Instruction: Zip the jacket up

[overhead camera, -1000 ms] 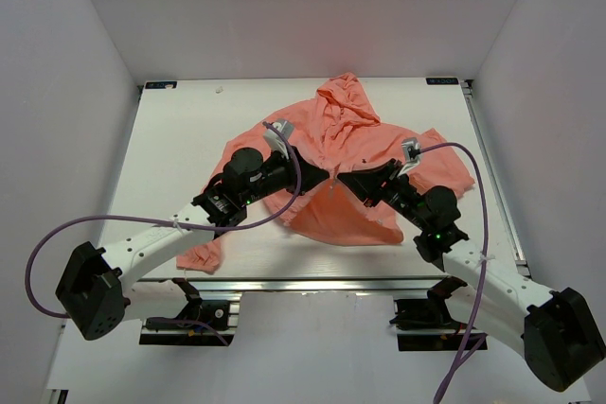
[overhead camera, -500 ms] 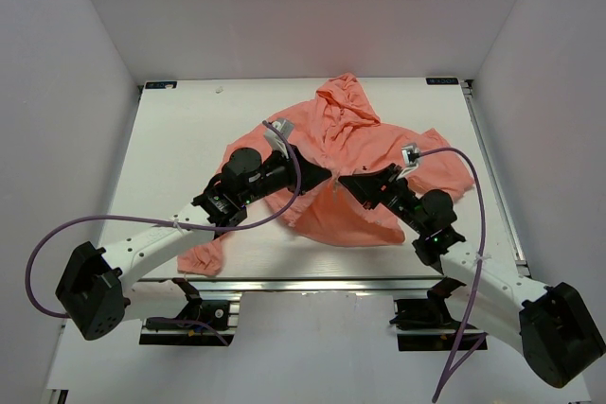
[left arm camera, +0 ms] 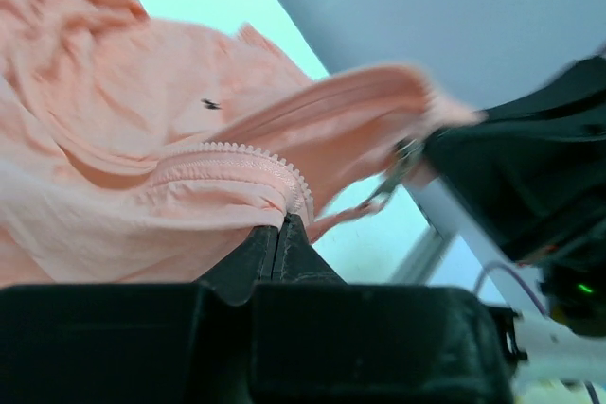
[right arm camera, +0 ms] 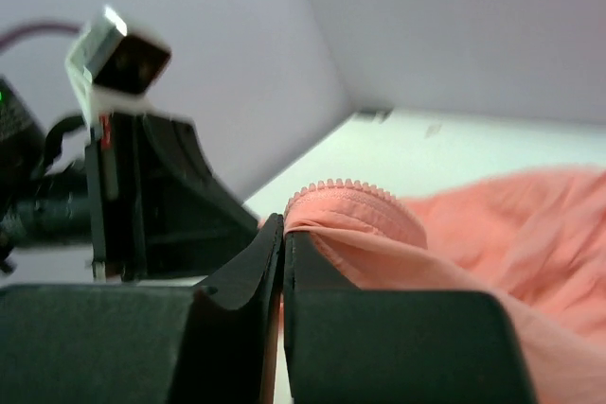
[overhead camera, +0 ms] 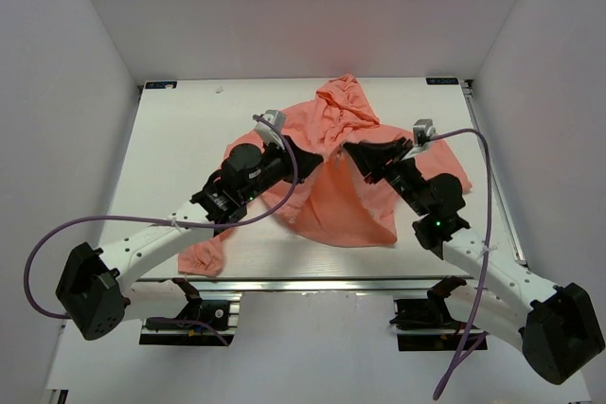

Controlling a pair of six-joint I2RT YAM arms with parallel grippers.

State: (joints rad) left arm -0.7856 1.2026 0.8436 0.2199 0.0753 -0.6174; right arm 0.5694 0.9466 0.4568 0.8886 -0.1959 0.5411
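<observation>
The salmon-pink hooded jacket (overhead camera: 341, 191) lies wrinkled in the middle of the table, hood at the far side. My left gripper (overhead camera: 319, 155) is shut on the jacket's front zipper edge, whose teeth (left arm camera: 251, 153) curve over its fingertips. My right gripper (overhead camera: 348, 150) is shut on the facing zipper edge (right arm camera: 346, 198) and holds it lifted above the table. The two grippers sit close together just below the hood. The metal zipper pull (left arm camera: 398, 169) dangles near the right gripper in the left wrist view. A tiny dark chest mark (left arm camera: 210, 103) shows on the fabric.
One sleeve (overhead camera: 204, 254) trails to the near left beside the left arm; the other sleeve (overhead camera: 453, 172) spreads to the right. The table's front rail (overhead camera: 312, 283) runs along the near edge. White walls enclose the far, left and right sides.
Both grippers have moved up and toward the hood, lifting the jacket's front edges. The right gripper rose most, and the lower front has drawn into a narrower shape.
</observation>
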